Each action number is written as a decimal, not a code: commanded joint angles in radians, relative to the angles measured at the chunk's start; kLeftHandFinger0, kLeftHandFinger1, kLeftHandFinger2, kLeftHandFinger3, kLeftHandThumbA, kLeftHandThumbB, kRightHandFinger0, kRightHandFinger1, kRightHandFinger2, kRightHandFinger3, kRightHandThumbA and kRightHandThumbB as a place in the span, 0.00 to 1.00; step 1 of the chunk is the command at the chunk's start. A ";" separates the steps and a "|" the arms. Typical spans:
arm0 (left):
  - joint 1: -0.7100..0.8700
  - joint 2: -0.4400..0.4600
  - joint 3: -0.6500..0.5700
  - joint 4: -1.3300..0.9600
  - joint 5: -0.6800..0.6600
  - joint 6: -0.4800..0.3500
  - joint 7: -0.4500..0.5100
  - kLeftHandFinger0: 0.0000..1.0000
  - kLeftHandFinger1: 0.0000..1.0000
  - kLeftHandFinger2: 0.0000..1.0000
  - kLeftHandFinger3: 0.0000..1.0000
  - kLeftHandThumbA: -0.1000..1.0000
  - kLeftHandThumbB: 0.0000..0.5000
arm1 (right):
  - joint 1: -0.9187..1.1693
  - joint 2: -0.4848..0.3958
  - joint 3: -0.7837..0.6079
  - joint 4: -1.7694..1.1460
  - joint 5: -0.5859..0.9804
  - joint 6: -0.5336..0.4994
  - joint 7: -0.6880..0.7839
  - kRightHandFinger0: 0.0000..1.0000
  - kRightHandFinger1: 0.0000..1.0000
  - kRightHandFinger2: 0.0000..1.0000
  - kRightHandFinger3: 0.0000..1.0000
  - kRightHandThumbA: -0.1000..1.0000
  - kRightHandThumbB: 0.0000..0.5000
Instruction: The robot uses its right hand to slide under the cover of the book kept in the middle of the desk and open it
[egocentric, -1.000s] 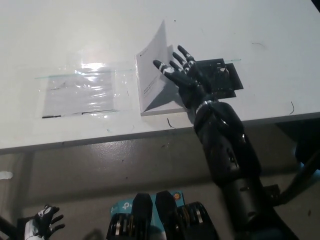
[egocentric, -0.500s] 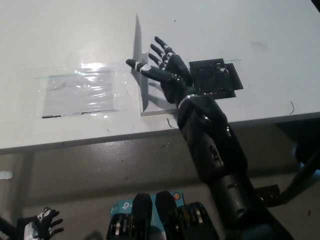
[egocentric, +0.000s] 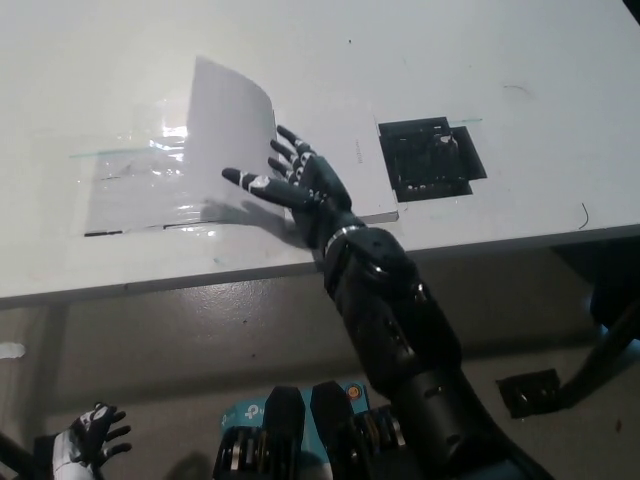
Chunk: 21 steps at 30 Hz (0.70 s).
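Note:
A white book (egocentric: 345, 170) lies in the middle of the white desk (egocentric: 480, 50). Its cover (egocentric: 228, 125) is lifted past upright and leans over to the left, its edge curling. My black right hand (egocentric: 292, 185) is open, fingers spread, its palm side facing the underside of the cover near the spine. The inner white page shows to the right of the hand. My white left hand (egocentric: 88, 443) hangs low at the bottom left, below the desk, fingers apart and holding nothing.
A clear plastic sheet (egocentric: 150, 185) lies flat on the desk left of the book, partly under the leaning cover. A black square patch (egocentric: 430, 158) sits on the desk right of the book. The desk's front edge (egocentric: 200, 275) runs below the hand.
My right hand swept left, carrying the cover from nearly upright to leaning over the left side. The black patch, partly hidden by my hand before, now shows fully.

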 joint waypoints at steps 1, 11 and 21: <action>-0.029 0.016 -0.002 -0.015 0.006 0.010 0.017 0.33 0.40 0.44 0.43 0.83 0.68 | -0.030 0.027 0.010 0.041 -0.033 -0.076 0.012 0.87 1.00 1.00 1.00 1.00 0.42; -0.025 0.017 -0.029 -0.071 0.019 0.080 0.028 0.39 0.46 0.51 0.50 0.86 0.67 | -0.048 0.007 0.065 0.131 -0.100 -0.141 0.036 0.85 1.00 0.96 1.00 1.00 0.42; -0.036 0.015 -0.029 -0.046 0.018 0.057 0.028 0.39 0.44 0.51 0.49 0.85 0.69 | -0.015 -0.014 0.168 0.196 -0.181 -0.156 0.082 0.87 0.99 0.94 1.00 1.00 0.39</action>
